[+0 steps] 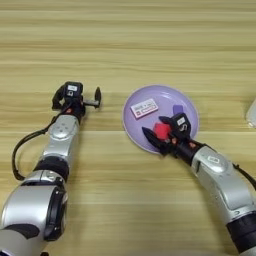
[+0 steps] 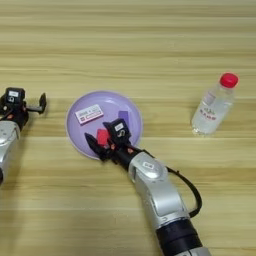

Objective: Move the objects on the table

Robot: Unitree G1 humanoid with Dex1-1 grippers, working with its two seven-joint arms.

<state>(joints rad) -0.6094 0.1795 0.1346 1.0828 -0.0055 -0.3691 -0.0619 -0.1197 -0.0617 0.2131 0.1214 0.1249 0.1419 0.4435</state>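
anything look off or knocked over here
Nothing stands out. The bottle stands upright on the table, apart from the rest. The packet and purple block lie on the plate, and the right gripper holds the red cube over it.

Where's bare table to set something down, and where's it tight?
Free: the strip between the lilac plate and the bottle, and the far table. Tight: the plate, holding packet, purple block, and right gripper around the red cube.

Red cube (image 1: pixel 161 130) in right end effector (image 1: pixel 159 134)
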